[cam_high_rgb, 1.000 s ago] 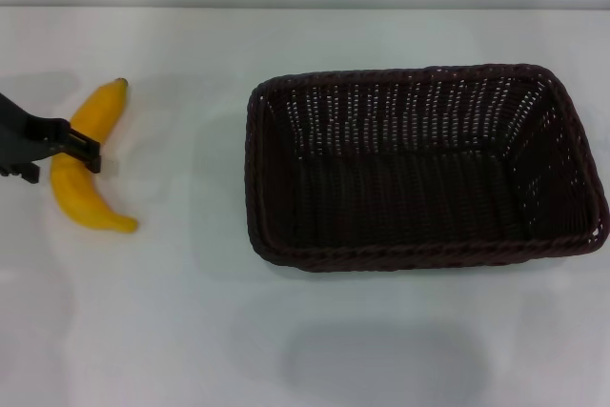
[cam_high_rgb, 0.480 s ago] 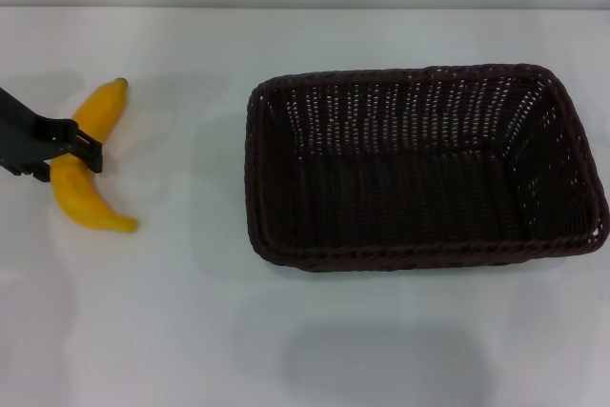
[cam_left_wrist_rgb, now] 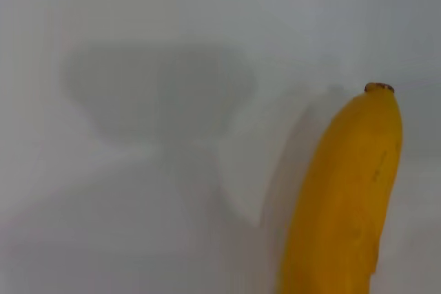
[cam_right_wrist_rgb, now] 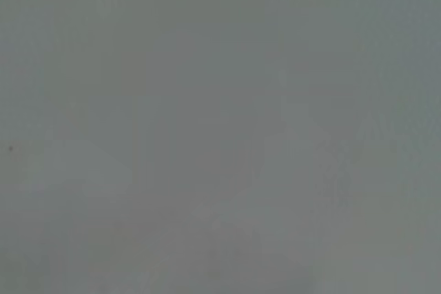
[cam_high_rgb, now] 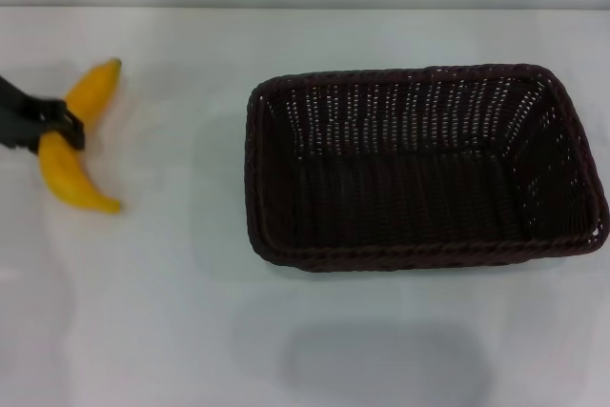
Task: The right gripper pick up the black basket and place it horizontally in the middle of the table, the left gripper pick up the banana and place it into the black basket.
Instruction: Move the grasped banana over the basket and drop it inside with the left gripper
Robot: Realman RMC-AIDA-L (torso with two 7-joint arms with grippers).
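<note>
The black basket (cam_high_rgb: 424,167) lies lengthwise across the white table (cam_high_rgb: 191,312), right of centre, and holds nothing. The yellow banana (cam_high_rgb: 74,148) is at the far left. My left gripper (cam_high_rgb: 63,127) is shut on the banana's middle and holds it on the table. In the left wrist view the banana (cam_left_wrist_rgb: 348,201) lies on the bare tabletop, its shadow beside it. My right gripper is out of view; the right wrist view shows only plain grey.
The table's far edge (cam_high_rgb: 305,9) meets a pale wall. A faint shadow (cam_high_rgb: 381,359) lies on the table in front of the basket. Bare tabletop lies between the banana and the basket.
My left gripper has shifted the banana along the table; in the head view it has moved up and slightly left. The basket has not moved.
</note>
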